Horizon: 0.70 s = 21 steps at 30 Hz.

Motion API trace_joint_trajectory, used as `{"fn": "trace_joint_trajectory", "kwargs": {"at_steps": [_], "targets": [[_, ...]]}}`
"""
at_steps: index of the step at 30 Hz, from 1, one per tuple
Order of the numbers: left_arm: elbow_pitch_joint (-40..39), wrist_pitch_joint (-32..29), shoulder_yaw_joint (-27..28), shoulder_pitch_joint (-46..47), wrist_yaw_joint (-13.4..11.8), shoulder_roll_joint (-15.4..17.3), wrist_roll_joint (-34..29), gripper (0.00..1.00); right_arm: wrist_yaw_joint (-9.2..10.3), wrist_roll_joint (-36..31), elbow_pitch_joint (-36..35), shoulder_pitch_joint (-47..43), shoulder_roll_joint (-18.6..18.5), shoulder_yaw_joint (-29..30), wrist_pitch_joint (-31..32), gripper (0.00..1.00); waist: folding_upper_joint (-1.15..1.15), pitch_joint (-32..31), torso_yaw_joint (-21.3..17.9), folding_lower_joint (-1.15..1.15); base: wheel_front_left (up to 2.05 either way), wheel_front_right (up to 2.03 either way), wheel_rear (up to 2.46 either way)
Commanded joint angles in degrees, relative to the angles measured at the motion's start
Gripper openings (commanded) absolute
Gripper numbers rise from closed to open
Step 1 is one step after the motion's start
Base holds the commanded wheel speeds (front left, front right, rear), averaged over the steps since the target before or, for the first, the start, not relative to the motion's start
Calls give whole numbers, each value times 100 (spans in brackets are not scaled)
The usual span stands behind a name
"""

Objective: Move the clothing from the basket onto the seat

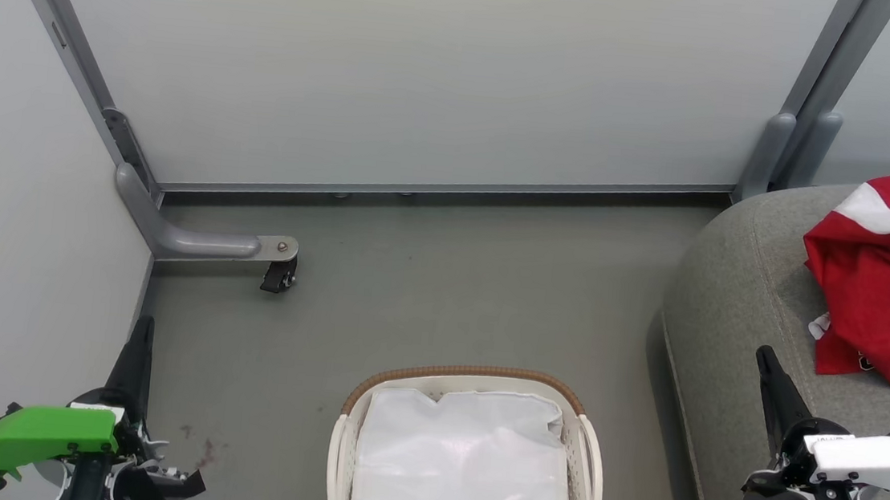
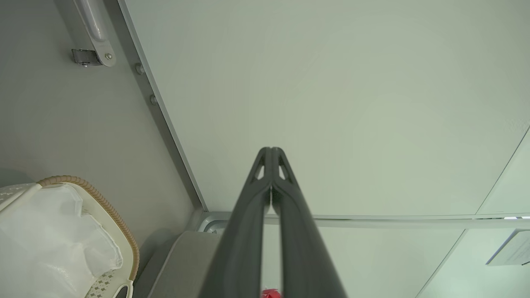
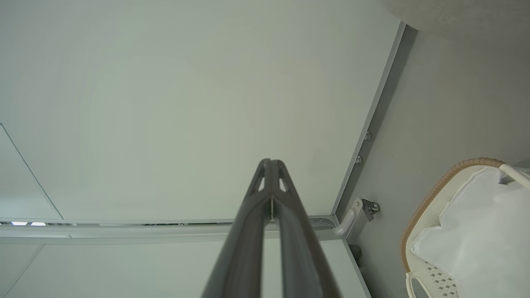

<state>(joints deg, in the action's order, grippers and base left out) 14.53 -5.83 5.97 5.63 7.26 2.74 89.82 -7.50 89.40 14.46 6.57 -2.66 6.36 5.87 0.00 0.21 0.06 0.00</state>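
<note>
Red clothing [image 1: 885, 288] lies heaped on the grey seat [image 1: 739, 292] at the right. The basket [image 1: 474, 372] stands on the floor [image 1: 425, 297] at near centre, left of the seat, with a white sheet [image 1: 467, 461] inside it. The left gripper [image 2: 271, 151] hangs at near left and the right gripper [image 3: 271, 162] at near right by the seat. Each has its fingers pressed together, holding nothing.

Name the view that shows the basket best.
Head view: the basket sits bottom centre, seen from above, most of its rim visible, white cloth inside. The left wrist view catches part at lower left, the right wrist view at lower right.
</note>
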Motion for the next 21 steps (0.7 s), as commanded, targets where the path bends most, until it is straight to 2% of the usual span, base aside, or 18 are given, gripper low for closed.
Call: {"fn": "trace_joint_trajectory", "kwargs": {"at_steps": [1,7,21], "targets": [[-44,-33,42,91,31,24,109,0,1,121,-40,-55,-37,20,35,0,0,-1,-1,0,0,0,0],[-67,-94,78,92,40,25,285,0,1,334,-65,-66,-38,29,87,0,0,-4,-6,0,0,0,0],[-58,-93,72,87,40,25,268,0,1,310,-60,-65,-38,27,87,0,0,-3,-6,0,0,0,0]]}}
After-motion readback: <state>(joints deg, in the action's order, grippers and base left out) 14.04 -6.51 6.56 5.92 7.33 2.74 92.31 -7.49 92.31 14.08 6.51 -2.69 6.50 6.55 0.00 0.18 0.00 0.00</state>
